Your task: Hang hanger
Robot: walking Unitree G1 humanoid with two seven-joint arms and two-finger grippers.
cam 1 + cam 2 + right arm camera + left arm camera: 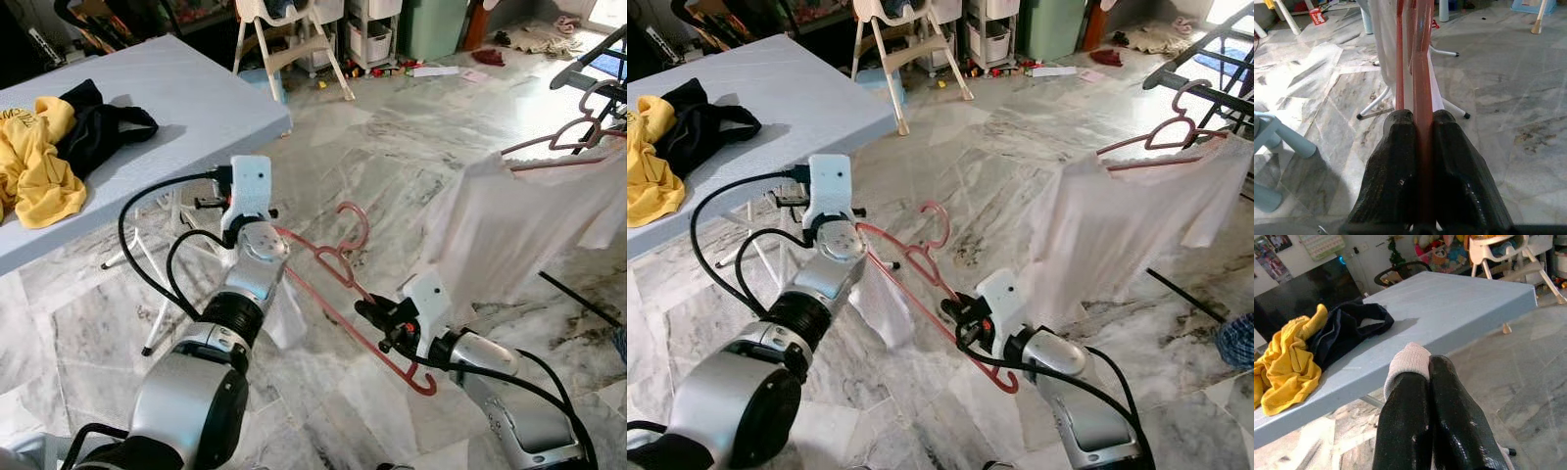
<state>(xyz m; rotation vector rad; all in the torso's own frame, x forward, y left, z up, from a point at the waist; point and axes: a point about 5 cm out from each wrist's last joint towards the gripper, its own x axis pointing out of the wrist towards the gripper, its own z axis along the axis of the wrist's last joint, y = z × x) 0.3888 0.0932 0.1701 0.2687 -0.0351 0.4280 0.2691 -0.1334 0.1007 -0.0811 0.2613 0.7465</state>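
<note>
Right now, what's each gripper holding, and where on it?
Right gripper: shut on the red hanger, on one arm near the hook. Left gripper: shut on pale cloth, gripped at an edge.

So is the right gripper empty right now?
No, the right gripper is shut on the red hanger, its bar between the fingers.

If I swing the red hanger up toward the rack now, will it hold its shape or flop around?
The red hanger looks like thin rigid plastic, so it should hold its shape. The right gripper clamps one bar near the hook, so it may pivot in the jaws. The white cloth hanging from it is limp and will probably sway.
</note>
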